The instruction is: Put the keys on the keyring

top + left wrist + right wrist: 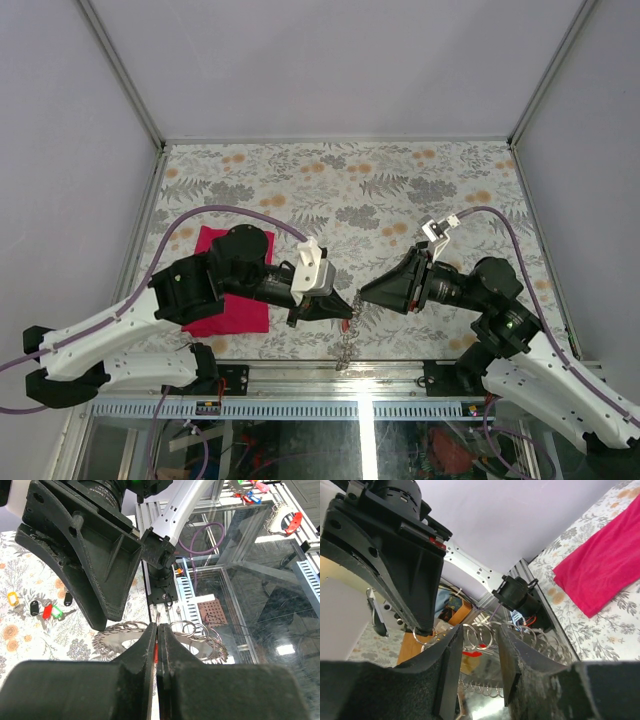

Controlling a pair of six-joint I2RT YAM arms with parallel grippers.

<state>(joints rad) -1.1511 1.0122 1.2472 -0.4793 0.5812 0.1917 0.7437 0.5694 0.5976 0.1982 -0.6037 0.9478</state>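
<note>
No txt, label, brand or no. can be read in any view. Closest thing: a short line of small white lettering on the black motor housing (102,497) at the top of the left wrist view, too faint and cut off to make out. The coloured heads of the keys (40,609) lying on the bench (10,570) are too small to tell if anything's written on them. Top view: faint, unreadable white lettering on the right arm's black cylinder. Right wrist view: no writing visible.

red thing (155,652) in left gripper (158,627) mostly hidden; keys (45,611) tiny
</note>
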